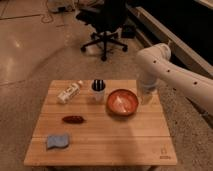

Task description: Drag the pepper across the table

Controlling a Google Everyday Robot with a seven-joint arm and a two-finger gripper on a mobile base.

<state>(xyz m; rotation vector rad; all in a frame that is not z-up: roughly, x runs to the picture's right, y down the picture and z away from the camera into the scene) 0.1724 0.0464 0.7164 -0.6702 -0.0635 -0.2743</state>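
Arm (pixel 167 62) arched from right, wrist pointing down; gripper (pixel 146 96) partly open, just beside bowl (pixel 122 102), well apart from pepper (pixel 73 119).

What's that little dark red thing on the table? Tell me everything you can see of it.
It is the pepper: small, dark red, elongated, glossy, like a chili. It lies flat on the wooden table, left of centre, apart from the blue-grey cloth nearer the camera. Only the tabletop touches it. The gripper is far off, beside the orange bowl on the right.
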